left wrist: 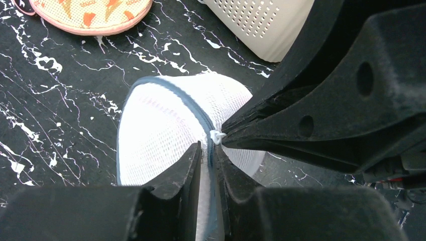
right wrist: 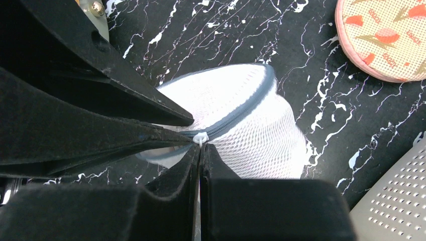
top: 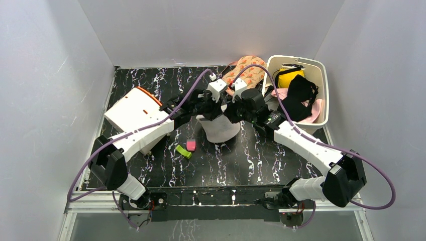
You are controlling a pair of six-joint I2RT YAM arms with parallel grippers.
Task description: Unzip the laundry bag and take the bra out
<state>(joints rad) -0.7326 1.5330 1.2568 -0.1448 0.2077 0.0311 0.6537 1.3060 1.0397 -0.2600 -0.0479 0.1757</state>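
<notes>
Two grippers meet at one spot on the rim of the laundry bag (left wrist: 161,125). Seen from its own wrist camera, the left gripper (left wrist: 208,149) has its fingers drawn to a narrow slit, with the grey zip band (left wrist: 193,108) and a fold of white mesh pinched between them. Right at those tips sits the small white zipper pull (right wrist: 200,139). The right gripper (right wrist: 201,149) comes in from the opposite side, its fingers pressed together so that almost no gap shows, and its tips close on that pull. The bag itself bulges out just ahead of both sets of fingers, lifted at the pinched edge. Its rounded mesh body hangs above the black marbled table (left wrist: 60,100), and the zip curves away over the top of the bag, shut along the stretch that shows. Farther out from the left gripper, ahead and to its right, stands the white perforated basket (left wrist: 261,25). Ahead and to its left lies a round pink-edged pouch (left wrist: 90,12) with an orange pattern. In the top view the basket holds a black garment (top: 300,98) and something yellow (top: 289,76). Behind the grippers, toward the arm bases, lie a green piece (top: 183,151) and a pink piece (top: 191,145), and a white box (top: 131,113) sits out beside the left arm.
</notes>
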